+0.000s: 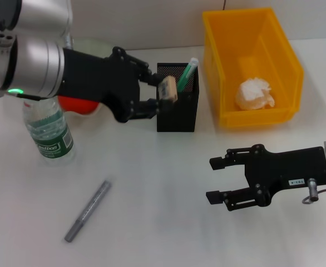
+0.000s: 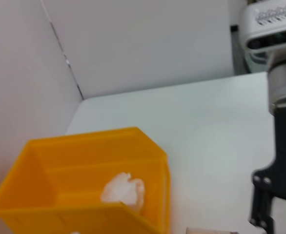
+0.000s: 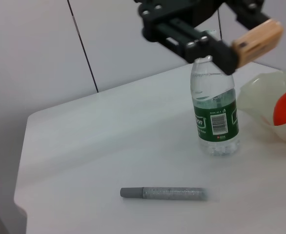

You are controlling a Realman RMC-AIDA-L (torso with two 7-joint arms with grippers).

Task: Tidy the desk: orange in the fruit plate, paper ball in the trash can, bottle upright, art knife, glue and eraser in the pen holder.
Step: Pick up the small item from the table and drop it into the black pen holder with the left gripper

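My left gripper (image 1: 162,92) is shut on a tan eraser (image 1: 169,89), holding it just above the left rim of the black mesh pen holder (image 1: 177,108). A green glue stick (image 1: 188,70) stands in the holder. In the right wrist view the eraser (image 3: 257,38) also shows. The grey art knife (image 1: 88,210) lies on the table at the front left. The bottle (image 1: 48,133) stands upright. The orange (image 1: 74,104) sits in the fruit plate (image 1: 93,43), mostly hidden by my left arm. A paper ball (image 1: 255,93) lies in the yellow trash can (image 1: 252,33). My right gripper (image 1: 210,179) hangs open and empty at the front right.
The white desk ends at a wall behind the trash can and the plate. In the right wrist view the art knife (image 3: 163,193) lies near the table's edge, in front of the bottle (image 3: 214,114).
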